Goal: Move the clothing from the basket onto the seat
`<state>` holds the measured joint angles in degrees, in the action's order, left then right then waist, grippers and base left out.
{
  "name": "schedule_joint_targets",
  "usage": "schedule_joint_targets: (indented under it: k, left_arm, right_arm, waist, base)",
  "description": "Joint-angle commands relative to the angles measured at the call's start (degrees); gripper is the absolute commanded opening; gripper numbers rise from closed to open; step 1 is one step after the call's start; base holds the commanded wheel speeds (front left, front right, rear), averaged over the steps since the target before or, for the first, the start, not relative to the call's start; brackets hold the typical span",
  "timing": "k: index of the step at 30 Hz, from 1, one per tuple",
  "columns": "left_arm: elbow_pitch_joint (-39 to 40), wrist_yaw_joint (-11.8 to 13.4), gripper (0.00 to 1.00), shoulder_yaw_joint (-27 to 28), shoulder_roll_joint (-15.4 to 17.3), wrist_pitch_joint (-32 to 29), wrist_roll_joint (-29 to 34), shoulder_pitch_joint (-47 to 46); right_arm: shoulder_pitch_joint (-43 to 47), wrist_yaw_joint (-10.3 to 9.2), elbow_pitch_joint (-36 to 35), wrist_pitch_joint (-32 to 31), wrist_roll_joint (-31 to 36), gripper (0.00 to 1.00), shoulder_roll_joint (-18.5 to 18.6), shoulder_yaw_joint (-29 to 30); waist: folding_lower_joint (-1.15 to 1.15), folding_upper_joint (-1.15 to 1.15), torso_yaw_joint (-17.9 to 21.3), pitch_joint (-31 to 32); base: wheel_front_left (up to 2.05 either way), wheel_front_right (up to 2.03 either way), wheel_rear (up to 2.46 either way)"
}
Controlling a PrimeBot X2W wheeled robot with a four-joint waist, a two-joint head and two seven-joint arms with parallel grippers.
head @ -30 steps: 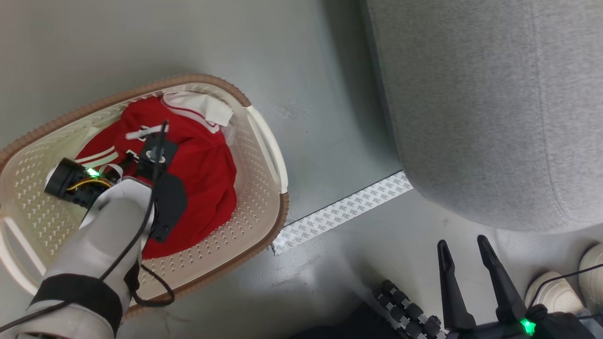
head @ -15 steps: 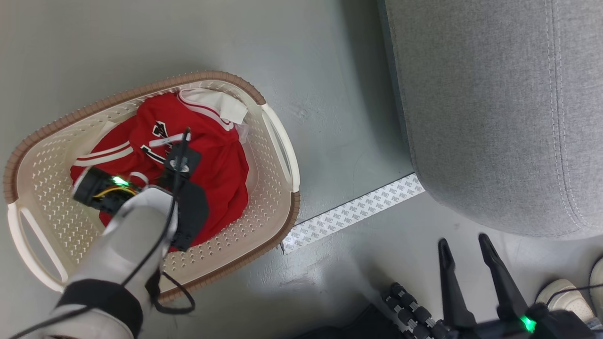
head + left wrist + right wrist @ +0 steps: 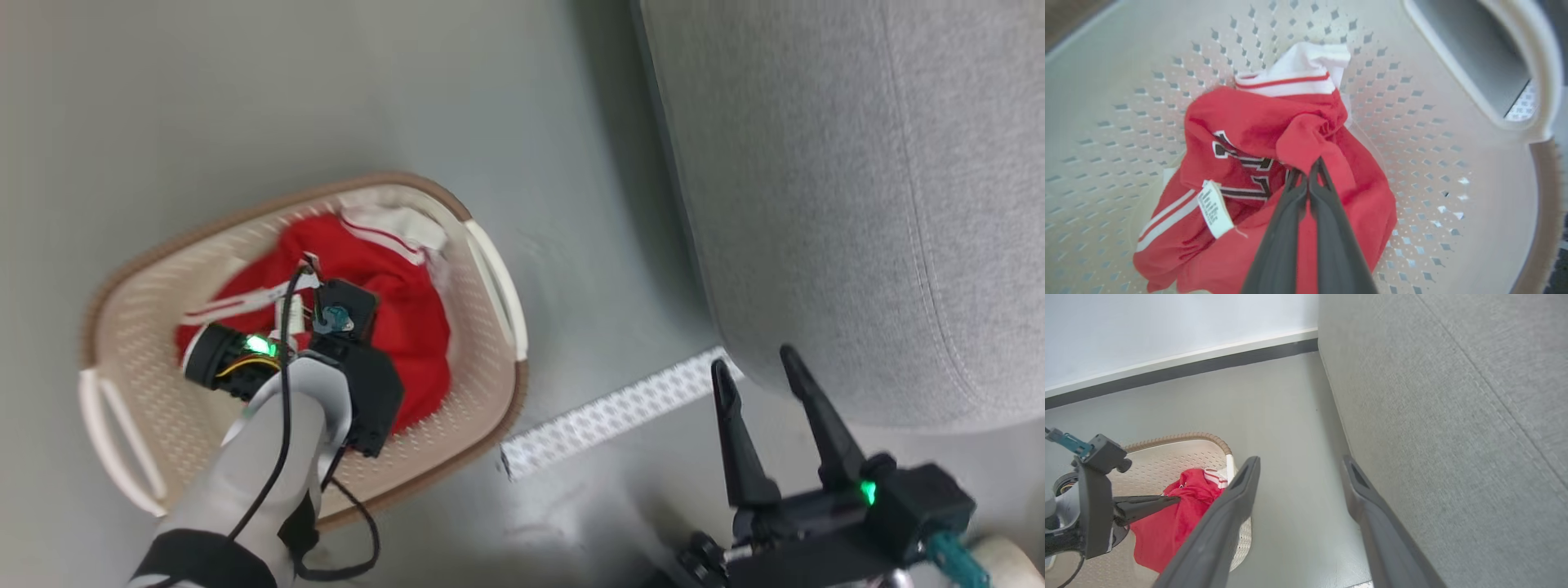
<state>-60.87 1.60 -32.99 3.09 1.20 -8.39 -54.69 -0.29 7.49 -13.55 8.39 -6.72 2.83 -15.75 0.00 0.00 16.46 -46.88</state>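
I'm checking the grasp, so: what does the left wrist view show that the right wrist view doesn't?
Left wrist view: a white label and black-white lettering on the clothing, close up at the pinch. Right wrist view: the right gripper, open, near the grey seat, plus the wall. Both: the left gripper shut on a red fold of clothing, inside the basket.

Clothing [image 3: 416, 327] in basket [image 3: 131, 367], left of seat [image 3: 857, 204].
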Motion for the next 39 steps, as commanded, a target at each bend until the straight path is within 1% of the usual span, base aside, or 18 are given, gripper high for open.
schedule_joint_targets:
  k: [1, 5, 8, 9, 12, 13, 16, 20, 27, 31, 39]
  left_arm:
    - [1.3, -0.5, 0.0, 0.2, -0.2, 0.9, -1.5, 1.8]
    - [4.8, -1.5, 0.0, 0.3, -0.3, 2.3, -5.9, 4.9]
    - [6.9, -2.4, 0.0, -0.9, -0.3, 3.0, -9.1, 7.5]
    - [8.2, -2.3, 0.0, -1.9, -0.3, 2.8, -10.3, 8.4]
    - [10.4, -2.0, 0.0, -2.8, -0.3, 2.4, -12.9, 9.9]
    - [10.4, -2.0, 0.0, -2.8, -0.3, 2.4, -12.9, 9.9]
    - [12.3, -1.7, 0.0, -3.3, -0.3, 1.6, -14.7, 10.5]
    - [14.1, -1.9, 0.0, -4.1, -0.3, -0.1, -16.0, 10.2]
    - [19.2, -2.4, 0.0, -4.1, -0.2, -1.6, -17.1, 6.7]
    - [23.4, -1.7, 0.0, -4.7, -0.2, -2.5, -18.9, 5.2]
    - [31.0, -0.6, 0.0, -6.1, -0.3, -4.8, -20.3, 2.8]
  right_arm:
    - [-1.2, 0.02, 0.4, -0.9, 0.4, 1.0, 0.7, 0.3]
    - [-2.6, 0.01, 1.5, -2.3, 0.2, 1.0, 1.1, 0.7]
    - [-2.2, 0.02, 2.9, -3.3, -0.6, 1.0, 1.1, -0.2]
    - [-1.9, 0.02, 3.6, -3.9, -1.4, 1.0, 1.0, -1.5]
    - [-1.1, 0.01, 4.6, -4.9, -2.2, 1.0, 0.9, -2.3]
    - [-1.1, 0.01, 4.6, -4.9, -2.2, 1.0, 0.9, -2.3]
    - [-0.8, 0.02, 5.1, -5.9, -2.9, 1.0, 0.8, -2.7]
    - [-0.5, 0.02, 5.9, -7.1, -3.3, 1.0, 1.0, -3.0]
    - [0.4, 0.02, 6.3, -9.7, -4.0, 1.0, 0.8, -3.3]
    - [1.5, 0.02, 6.3, -10.3, -4.2, 1.0, 0.5, -3.5]
    - [2.6, 0.02, 6.5, -11.3, -4.4, 1.0, 0.2, -4.7]
  waist:
    - [0.0, 0.0, -7.4, 9.0]
    - [0.0, 0.0, -11.5, 16.2]
    - [0.0, 0.0, -14.6, 22.5]
    - [0.0, 0.0, -16.2, 26.3]
    - [0.0, 0.0, -18.9, 31.7]
    - [0.0, 0.0, -18.9, 31.7]
    - [0.0, 0.0, -20.5, 36.1]
    - [0.0, 0.0, -21.4, 41.4]
    - [0.0, 0.0, -21.5, 47.0]
    - [0.0, 0.0, -21.3, 48.9]
    - [0.0, 0.0, -20.4, 50.0]
  base:
    - [0.0, 0.0, 0.0]
    - [0.0, 0.0, 0.0]
    - [0.0, 0.0, 0.0]
    - [0.0, 0.0, 0.0]
    - [0.0, 0.0, 0.0]
    - [0.0, 0.0, 0.0]
    - [0.0, 0.0, 0.0]
    - [0.0, 0.0, 0.0]
    - [0.0, 0.0, 0.0]
    - [0.0, 0.0, 0.0]
    - [0.0, 0.0, 0.0]
